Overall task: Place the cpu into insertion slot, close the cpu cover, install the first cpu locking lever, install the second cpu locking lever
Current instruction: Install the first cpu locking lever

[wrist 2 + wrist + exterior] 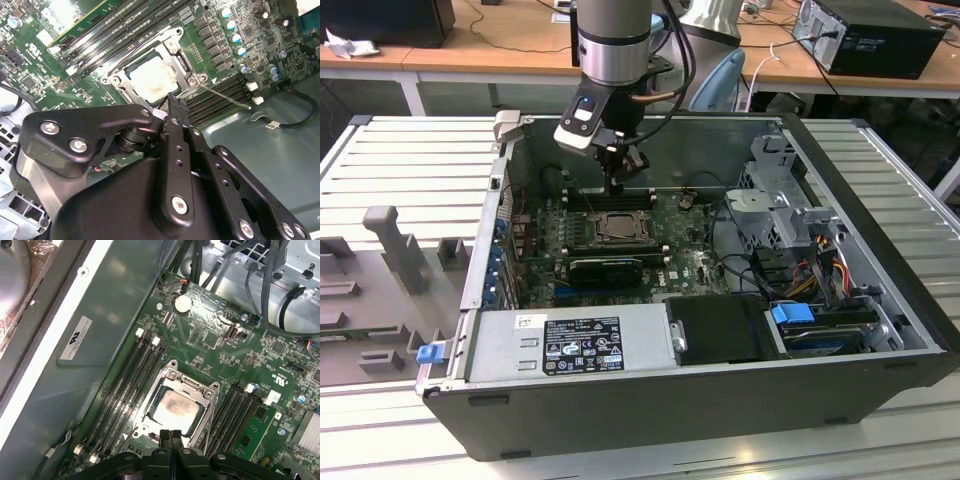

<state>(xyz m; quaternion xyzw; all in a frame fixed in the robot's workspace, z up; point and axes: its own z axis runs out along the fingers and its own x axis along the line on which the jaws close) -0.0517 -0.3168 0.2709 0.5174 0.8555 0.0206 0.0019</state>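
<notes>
The cpu (176, 406) lies flat in the insertion slot (150, 416) on the green board, its pale face also showing in the second wrist view (152, 79). The cpu cover (196, 388) lies down over it as a metal frame around its edges (118, 83). A thin locking lever (226, 95) sticks out sideways from one corner of the socket. My gripper (171, 436) is shut, fingertips together with nothing seen between them, just over the socket's edge (174, 104). From the exterior view, the gripper (617, 187) hangs just behind the socket (613, 228).
Black memory slots (127, 380) flank the socket on both sides. The open computer case (650, 395) has a power supply (570, 345) at the front, drive cages and cable bundles (800, 250) on the exterior view's right, and a long black ridged card (605, 268) in front of the socket.
</notes>
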